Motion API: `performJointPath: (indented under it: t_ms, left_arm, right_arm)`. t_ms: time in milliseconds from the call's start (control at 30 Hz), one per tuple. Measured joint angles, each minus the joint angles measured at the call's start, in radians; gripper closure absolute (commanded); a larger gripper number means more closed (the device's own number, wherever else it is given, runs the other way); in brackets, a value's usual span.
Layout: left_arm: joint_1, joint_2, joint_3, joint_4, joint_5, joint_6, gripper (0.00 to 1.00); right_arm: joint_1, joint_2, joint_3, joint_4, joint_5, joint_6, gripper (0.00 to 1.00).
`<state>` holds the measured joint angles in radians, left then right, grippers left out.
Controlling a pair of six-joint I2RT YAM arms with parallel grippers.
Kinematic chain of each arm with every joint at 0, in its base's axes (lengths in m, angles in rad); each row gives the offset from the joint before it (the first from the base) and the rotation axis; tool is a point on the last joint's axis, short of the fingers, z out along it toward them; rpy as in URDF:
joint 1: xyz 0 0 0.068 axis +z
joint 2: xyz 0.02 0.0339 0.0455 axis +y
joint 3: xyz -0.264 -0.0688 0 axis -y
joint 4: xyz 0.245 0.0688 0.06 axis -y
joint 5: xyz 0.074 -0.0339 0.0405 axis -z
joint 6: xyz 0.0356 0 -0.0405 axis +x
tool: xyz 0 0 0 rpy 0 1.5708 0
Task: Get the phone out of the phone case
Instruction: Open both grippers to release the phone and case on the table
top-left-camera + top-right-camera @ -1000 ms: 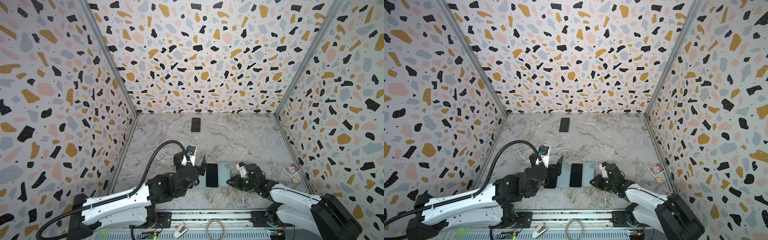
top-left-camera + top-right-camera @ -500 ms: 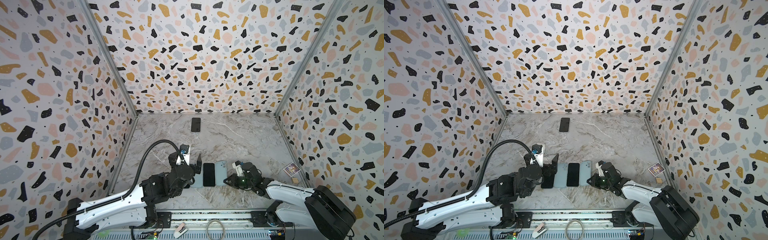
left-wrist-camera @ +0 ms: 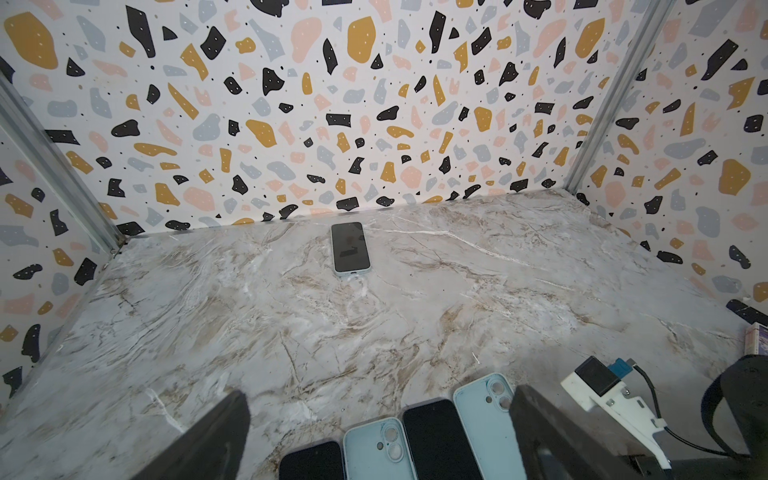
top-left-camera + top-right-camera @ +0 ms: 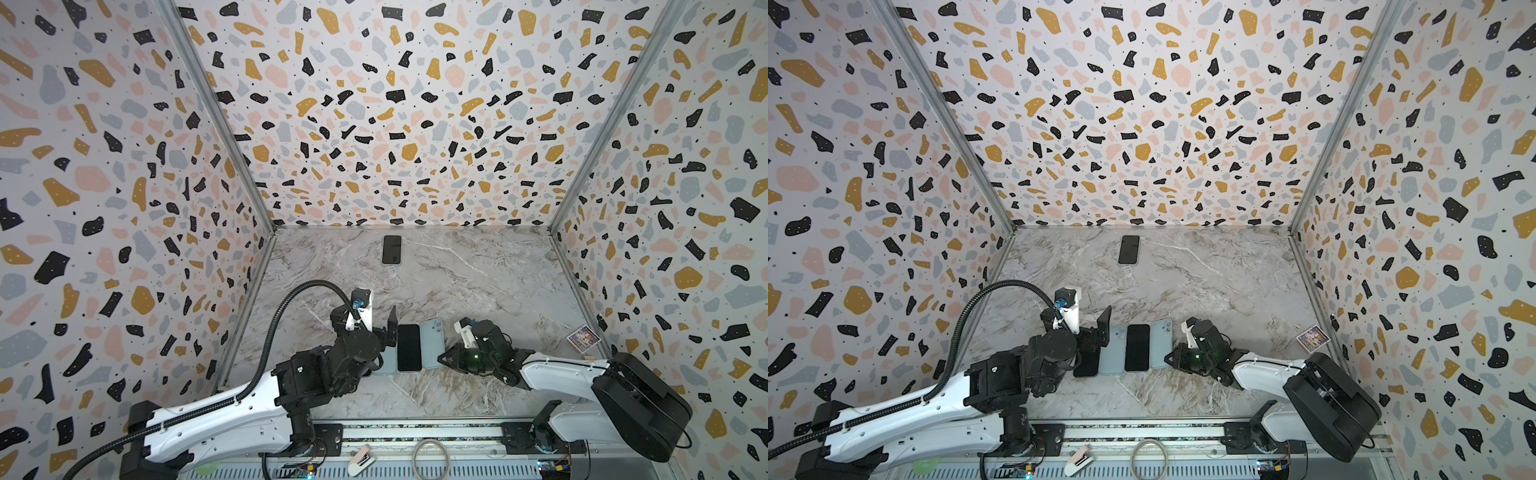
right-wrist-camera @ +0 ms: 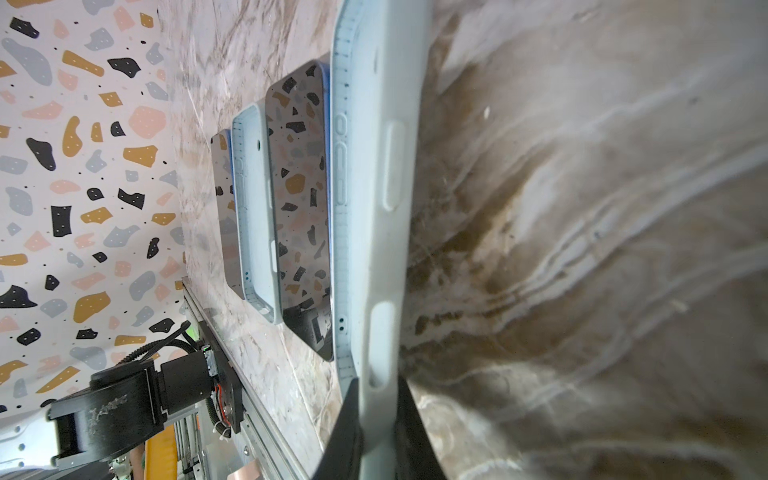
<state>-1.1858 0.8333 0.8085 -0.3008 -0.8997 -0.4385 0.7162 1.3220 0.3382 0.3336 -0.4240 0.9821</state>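
Observation:
A dark phone in a pale blue phone case (image 4: pixel 392 249) (image 4: pixel 1128 249) (image 3: pixel 350 249) lies face up near the back wall, far from both arms. Near the front, two bare black phones (image 4: pixel 1137 348) (image 4: pixel 1086 368) and two empty light-blue cases (image 4: pixel 1112 351) (image 4: pixel 1160 344) lie side by side in a row. My right gripper (image 4: pixel 441 359) (image 4: pixel 1168 358) (image 5: pixel 376 419) is shut on the side wall of the rightmost empty case (image 4: pixel 431 343) (image 5: pixel 374 166). My left gripper (image 4: pixel 388 336) (image 4: pixel 1098 336) (image 3: pixel 380 436) hangs open over the row's left end, holding nothing.
A small printed card (image 4: pixel 584 338) (image 4: pixel 1313 337) lies by the right wall. Patterned walls close in three sides of the marble floor (image 4: pixel 478 282). A metal rail (image 4: pixel 415 432) with a cable loop (image 4: pixel 432 455) runs along the front edge.
My right gripper has slid left with its case, and the row beside it has shifted left. The left arm has drawn back to the left, still open.

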Motion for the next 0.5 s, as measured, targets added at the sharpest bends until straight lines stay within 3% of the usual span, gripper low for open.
performJointPath:
  t_ms: [100, 233, 500]
  left_arm:
    - [0.0, -0.015, -0.001, -0.011, 0.0, 0.0, 0.0]
    - [0.0, -0.024, -0.004, -0.014, 0.0, 0.0, 0.0]
    - [0.0, -0.024, -0.004, -0.014, 0.0, 0.0, 0.0]
  right_arm:
    - [0.004, 0.01, 0.0, 0.009, 0.004, 0.006, 0.99]
    - [0.01, 0.013, 0.009, 0.009, 0.009, 0.014, 0.77]
    - [0.015, -0.018, 0.013, -0.028, 0.03, 0.022, 0.61]
